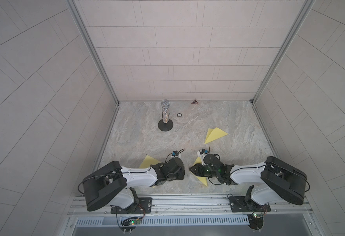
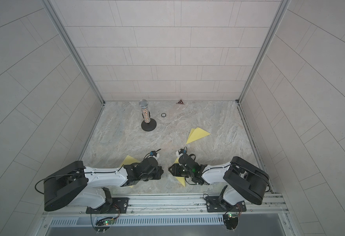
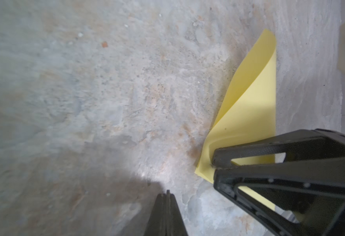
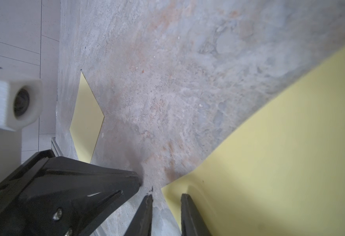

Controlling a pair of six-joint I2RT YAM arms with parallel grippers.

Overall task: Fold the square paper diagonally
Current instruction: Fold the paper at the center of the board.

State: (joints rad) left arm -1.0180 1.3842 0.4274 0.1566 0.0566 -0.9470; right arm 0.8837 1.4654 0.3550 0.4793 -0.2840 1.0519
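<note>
Paper (image 4: 269, 143) lies on the table (image 1: 147, 139) near its front edge, right of centre, under the right gripper (image 4: 166, 197). In both top views only two yellow tips show past the gripper body (image 1: 203, 180) (image 2: 180, 180).

Right gripper: the fingers stand slightly apart, and bare table shows in the gap between them. One finger (image 4: 188, 214) sits over the paper's corner. The other finger (image 4: 147, 212) sits beside the paper, over the table. The paper's corner edge runs through the gap. No grip on the paper is visible.

In the left wrist view the paper (image 3: 249, 112) is doubled over. Its upper layer bows up off the lower layer, and the right gripper's tips (image 3: 214, 165) meet it at the near corner.

Left gripper (image 3: 166, 193): the fingers are pressed together with nothing between them. The tips are over bare table, near the paper's corner but apart from it. The two grippers point at each other, tips close.

Other items:
- Second paper (image 1: 146, 161), partly under the left arm.
- Third paper (image 1: 215, 134), folded to a triangle, farther back on the right.
- Mic (image 1: 165, 114), upright on a round black base, far left.
- Small disc (image 1: 179, 115), just beside the mic.
- Dark triangular marker (image 1: 194, 102) at the back wall; its marking is too small to read.
</note>
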